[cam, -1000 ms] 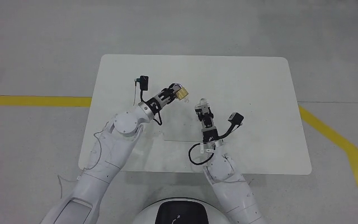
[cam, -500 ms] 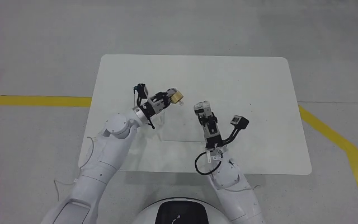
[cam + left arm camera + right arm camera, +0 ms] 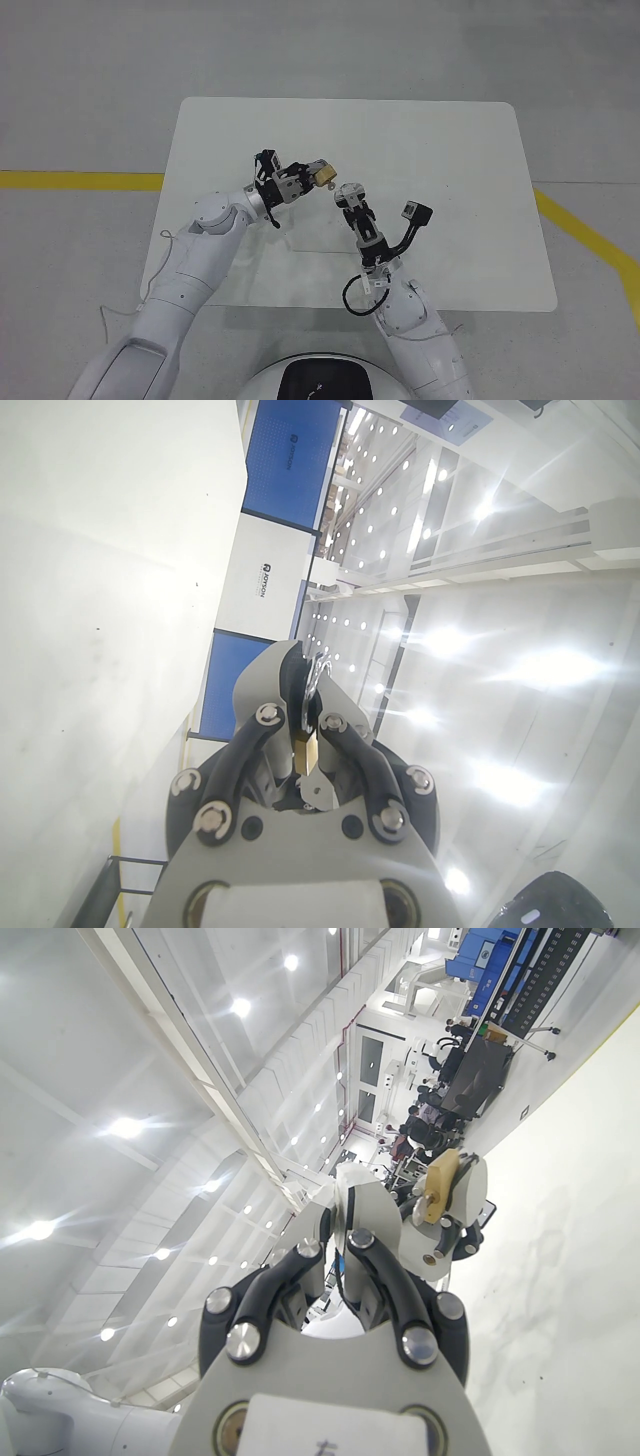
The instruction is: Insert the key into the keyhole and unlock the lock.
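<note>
A white table (image 3: 460, 150) is standing on a grey floor (image 3: 100, 80) crossed by a yellow line (image 3: 80, 180), and both arms are meeting above the table's middle, slightly nearer its far edge. The left gripper (image 3: 305, 680) is clamping a small brass padlock (image 3: 306, 752) flat between its two fingers and holding it clear of the table. In the right wrist view a small silver disc, which looks like the head of the key (image 3: 426, 1208), is sticking out of one end of the lock body, so the key seems to be sitting in the keyhole already. The right gripper (image 3: 342, 1193) is hovering just beside that end. Its fingertips are drawn together with nothing visible between them, and it is not touching the lock or key. Judging by this, the insertion looks done and the turning is what remains. The padlock is probably dense and rigid for its size, and its smooth brass sides could slip or twist in the grasp once torque is applied, so the left fingers need to be bearing on its broad faces. The key is thin, stiff and light. Its flat head is the place to pinch, face to face, with the turn made about the key's own shaft and no sideways levering.
</note>
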`<action>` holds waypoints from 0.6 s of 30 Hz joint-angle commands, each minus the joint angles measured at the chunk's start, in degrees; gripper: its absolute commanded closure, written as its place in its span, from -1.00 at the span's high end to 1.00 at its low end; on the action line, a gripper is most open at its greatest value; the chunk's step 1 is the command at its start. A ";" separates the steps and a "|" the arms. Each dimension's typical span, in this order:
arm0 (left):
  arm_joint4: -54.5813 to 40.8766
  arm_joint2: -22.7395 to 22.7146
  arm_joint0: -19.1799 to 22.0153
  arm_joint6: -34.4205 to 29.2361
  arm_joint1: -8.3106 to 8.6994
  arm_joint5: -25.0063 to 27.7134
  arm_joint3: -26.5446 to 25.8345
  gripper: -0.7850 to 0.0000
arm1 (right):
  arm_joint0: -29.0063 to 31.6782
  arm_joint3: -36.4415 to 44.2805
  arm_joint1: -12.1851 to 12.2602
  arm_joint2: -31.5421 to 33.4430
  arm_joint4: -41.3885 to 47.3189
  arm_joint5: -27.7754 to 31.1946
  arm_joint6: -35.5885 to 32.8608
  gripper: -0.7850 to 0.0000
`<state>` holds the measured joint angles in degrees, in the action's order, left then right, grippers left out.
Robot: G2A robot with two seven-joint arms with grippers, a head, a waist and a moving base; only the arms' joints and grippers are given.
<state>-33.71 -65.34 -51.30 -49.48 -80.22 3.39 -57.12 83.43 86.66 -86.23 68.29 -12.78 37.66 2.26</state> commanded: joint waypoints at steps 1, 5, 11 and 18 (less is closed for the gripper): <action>-0.73 -0.12 0.18 -1.00 0.02 -0.25 0.39 -1.00 | -0.94 -1.03 -0.11 -0.37 -0.16 -0.80 0.46 -1.00; -0.21 -0.33 0.16 -1.26 0.18 0.12 0.34 -1.00 | -2.55 -3.00 -0.34 -1.36 -0.55 -1.75 1.10 -1.00; 0.23 -0.36 -0.39 -1.22 0.33 0.22 -0.33 -1.00 | -4.42 -5.68 -0.69 -2.37 -1.04 -2.94 2.88 -1.00; 0.74 -0.21 -0.96 -1.10 0.47 0.13 -1.50 -1.00 | -5.41 -7.53 -0.94 -2.94 -2.74 -2.33 5.52 -1.00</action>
<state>-33.03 -65.52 -52.16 -50.61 -79.78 3.54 -58.45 77.98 79.22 -87.17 65.39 -15.25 34.93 7.45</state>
